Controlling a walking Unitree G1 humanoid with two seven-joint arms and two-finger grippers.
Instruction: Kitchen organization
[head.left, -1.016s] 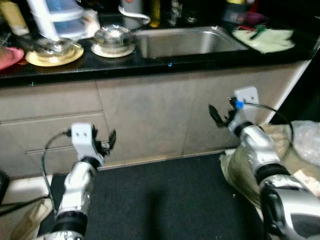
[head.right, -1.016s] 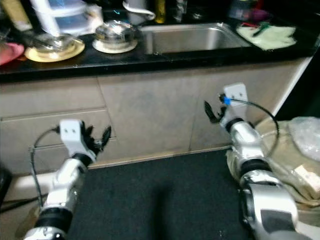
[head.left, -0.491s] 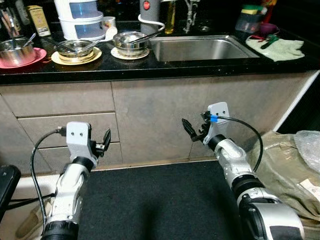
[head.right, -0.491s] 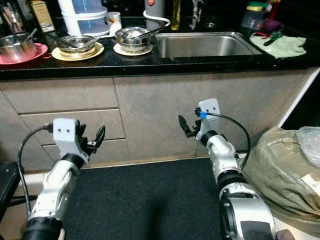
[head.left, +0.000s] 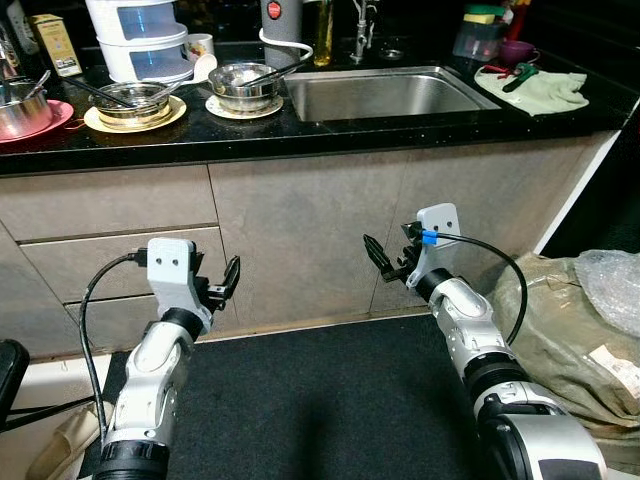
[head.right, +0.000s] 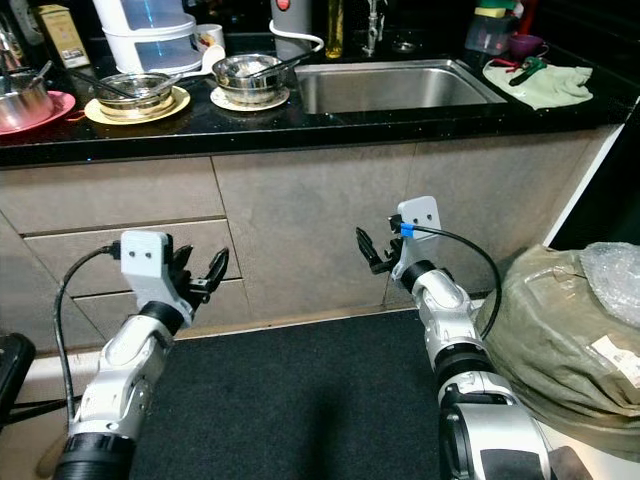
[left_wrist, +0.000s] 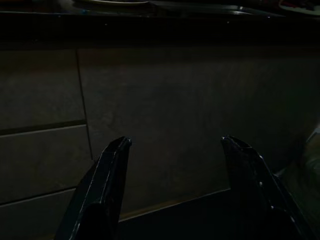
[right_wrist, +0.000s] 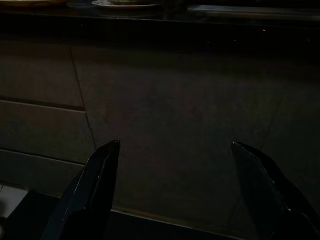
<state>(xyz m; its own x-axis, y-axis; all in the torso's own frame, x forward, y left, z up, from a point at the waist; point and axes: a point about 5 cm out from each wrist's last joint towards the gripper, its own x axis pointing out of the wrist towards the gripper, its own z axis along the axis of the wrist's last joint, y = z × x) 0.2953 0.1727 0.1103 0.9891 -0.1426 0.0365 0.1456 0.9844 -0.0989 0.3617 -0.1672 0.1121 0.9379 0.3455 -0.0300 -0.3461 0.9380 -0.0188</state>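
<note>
L gripper (head.left: 228, 281) open | R gripper (head.left: 383, 262) open | facing cabinets (head.left: 300, 230)

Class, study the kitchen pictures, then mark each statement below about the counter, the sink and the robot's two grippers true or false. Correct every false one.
1. The sink holds a stack of dirty plates. False: its basin looks bare.
2. Both grippers hang below the counter, in front of the cabinet fronts. True: left gripper, right gripper.
3. The right gripper grips a steel bowl. False: its fingers are spread and hold nothing.
4. A steel bowl on a plate stands on the counter just left of the sink. True.
5. A green cloth lies on the counter right of the sink. True.
</note>
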